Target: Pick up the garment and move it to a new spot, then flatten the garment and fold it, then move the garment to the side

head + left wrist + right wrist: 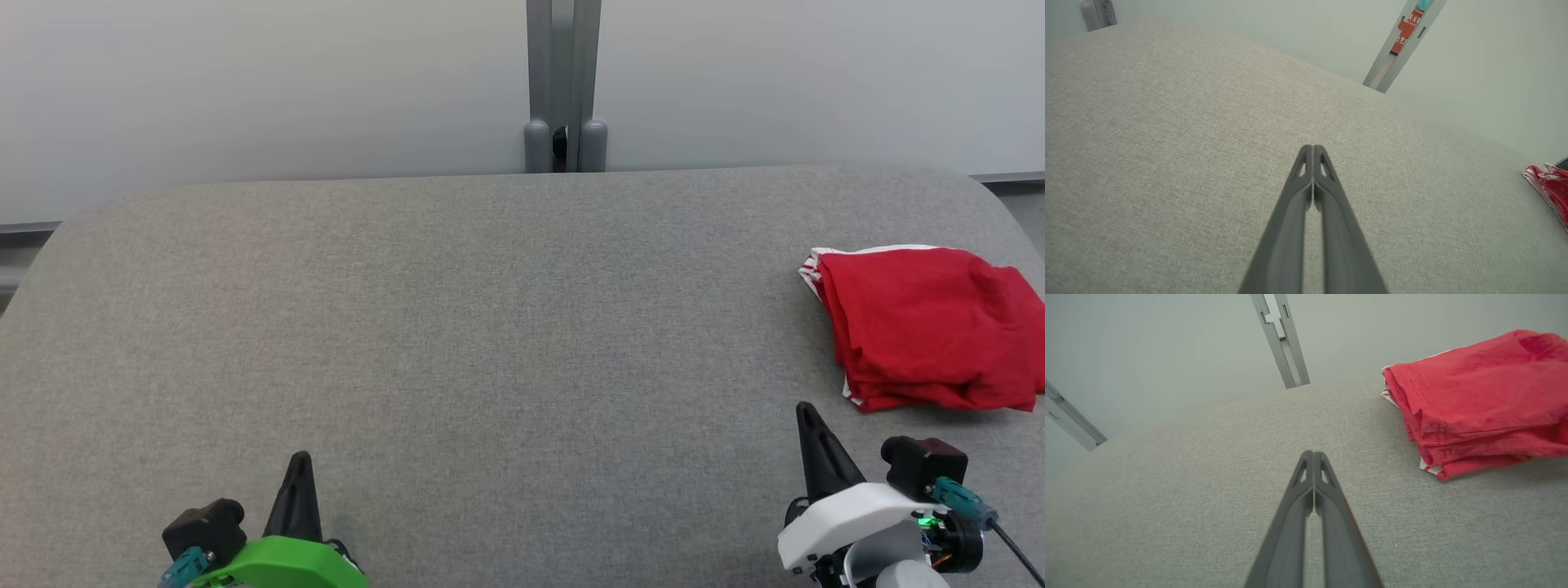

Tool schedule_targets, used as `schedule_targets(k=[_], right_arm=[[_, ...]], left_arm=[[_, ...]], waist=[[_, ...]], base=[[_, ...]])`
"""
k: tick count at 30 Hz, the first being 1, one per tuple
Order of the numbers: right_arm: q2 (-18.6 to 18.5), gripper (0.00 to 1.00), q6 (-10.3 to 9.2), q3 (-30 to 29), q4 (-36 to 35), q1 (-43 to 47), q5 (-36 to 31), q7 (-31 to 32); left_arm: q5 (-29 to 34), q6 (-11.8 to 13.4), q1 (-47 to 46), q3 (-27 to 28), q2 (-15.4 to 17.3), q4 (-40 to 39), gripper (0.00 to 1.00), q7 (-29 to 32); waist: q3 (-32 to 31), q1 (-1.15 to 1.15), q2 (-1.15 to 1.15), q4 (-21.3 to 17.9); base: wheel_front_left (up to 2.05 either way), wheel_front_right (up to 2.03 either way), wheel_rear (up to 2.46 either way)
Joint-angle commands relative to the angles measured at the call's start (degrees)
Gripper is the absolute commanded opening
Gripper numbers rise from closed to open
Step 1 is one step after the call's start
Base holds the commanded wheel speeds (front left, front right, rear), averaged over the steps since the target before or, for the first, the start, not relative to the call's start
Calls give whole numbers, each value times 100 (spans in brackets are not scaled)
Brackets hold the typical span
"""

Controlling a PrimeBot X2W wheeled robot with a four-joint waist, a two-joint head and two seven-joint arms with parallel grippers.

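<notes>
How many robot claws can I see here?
2. The dark two-fingered left claw sits at the head view's lower left. The dark two-fingered right claw sits at the lower right, near the folded red cloth garment. Both are shut.

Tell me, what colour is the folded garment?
The garment is red with white trim; the right wrist view shows it best.

One folded red cloth garment with white striped trim (931, 327). One grey fabric-covered table with rounded corners (490, 327). Two dark-fingered grippers: one green-bodied left gripper (300, 459), one white-bodied right gripper (807, 410). One grey metal post (563, 65). Two pale wall panels (245, 82).
</notes>
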Motion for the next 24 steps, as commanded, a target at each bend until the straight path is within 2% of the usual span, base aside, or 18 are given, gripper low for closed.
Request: schedule_targets(k=[1,24], right_arm=[[-17,0,-1,-39,-122,-146,273,49],[-29,0,-2,-234,-270,-235,2445,533]], left_arm=[[-205,-55,-147,109,-12,-98,0,61],[-1857,-450,-306,709,-144,-187,0,600]], waist=[[2,0,0,0],[38,0,0,-8]], base=[[0,0,0],[0,0,0]])
